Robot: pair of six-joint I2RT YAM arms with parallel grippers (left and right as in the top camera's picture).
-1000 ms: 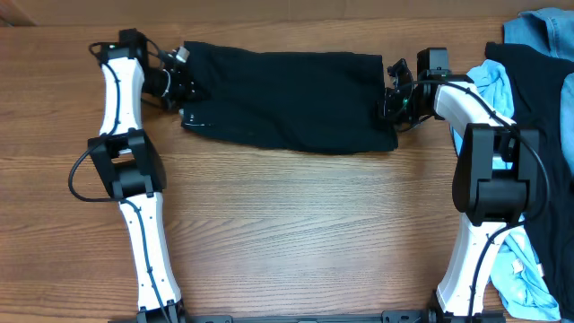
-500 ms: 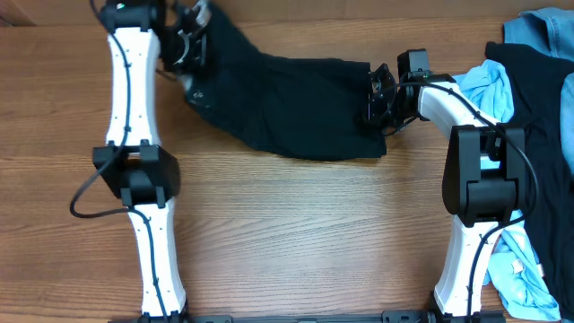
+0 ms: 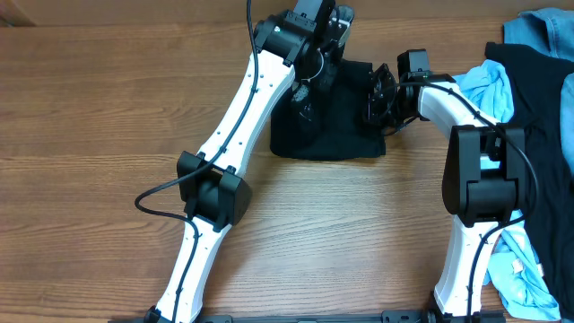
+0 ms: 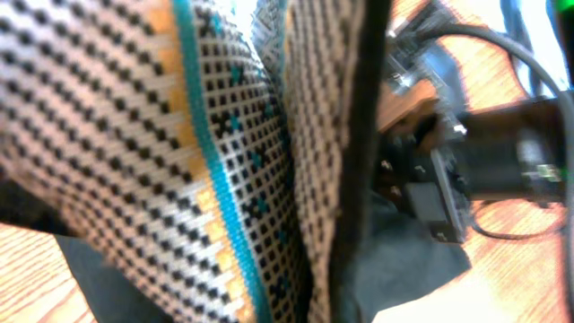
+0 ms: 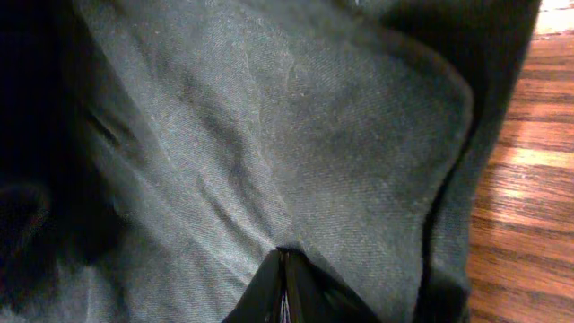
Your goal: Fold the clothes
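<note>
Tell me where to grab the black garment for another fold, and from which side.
Probably take the black garment by its lower-left corner, coming from the left across the table: that side already hangs from the left gripper, while the right gripper pinches the right edge.

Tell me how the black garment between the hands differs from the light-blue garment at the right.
Colour: the black garment is black with a patterned inside, the light-blue garment pale blue. Handling: the right hand pinches the black garment and its other end rises to the left hand; no hand touches the light-blue garment. Pose: the black garment is doubled over; the light-blue garment lies crumpled, partly behind the right arm. Both are soft fabric.
</note>
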